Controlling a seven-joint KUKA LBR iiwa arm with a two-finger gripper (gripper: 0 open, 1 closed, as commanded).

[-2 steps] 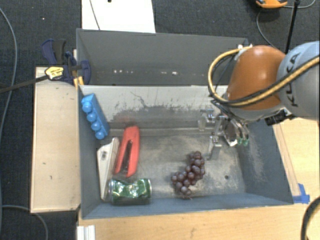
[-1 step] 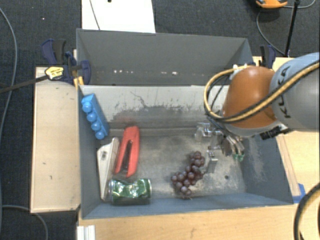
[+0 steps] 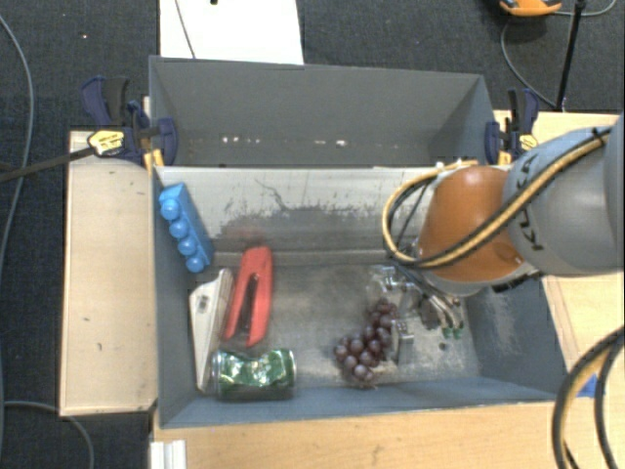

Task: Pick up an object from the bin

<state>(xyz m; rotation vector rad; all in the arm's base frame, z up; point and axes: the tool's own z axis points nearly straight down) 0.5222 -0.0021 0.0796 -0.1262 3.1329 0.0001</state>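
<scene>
- Hanging low in the near-right part of the grey metal bin [image 3: 322,115], the gripper [image 3: 415,328] stands at the right side of a bunch of dark purple grapes [image 3: 363,348].
- Gripper state: cannot be told. The orange wrist cover [image 3: 469,225] and its cables mask much of the tool, so neither a released nor a clenched condition can be confirmed, and no grasp can be reported.
- Target location: the grapes lie on the bin floor close to the near edge, right of centre. Whether the gripper touches them or stands just beside them cannot be told.
- Risk: the bunch is lumpy and probably flexible. A closure on one outer grape could let the rest swing or slip out on lifting.
- Risk: the gripper appears offset to the right of the bunch. Closing here could catch only its edge or push it aside.
- Risk: the near wall is close, so a low descent could scrape the floor or wall.
- Other contents, all well apart from the gripper:
  - blue studded block [image 3: 184,228] against the left wall;
  - red stapler-like tool [image 3: 250,296] left of centre;
  - white flat piece [image 3: 205,316] beside it;
  - crushed green can [image 3: 254,372] near the near-left corner.
</scene>
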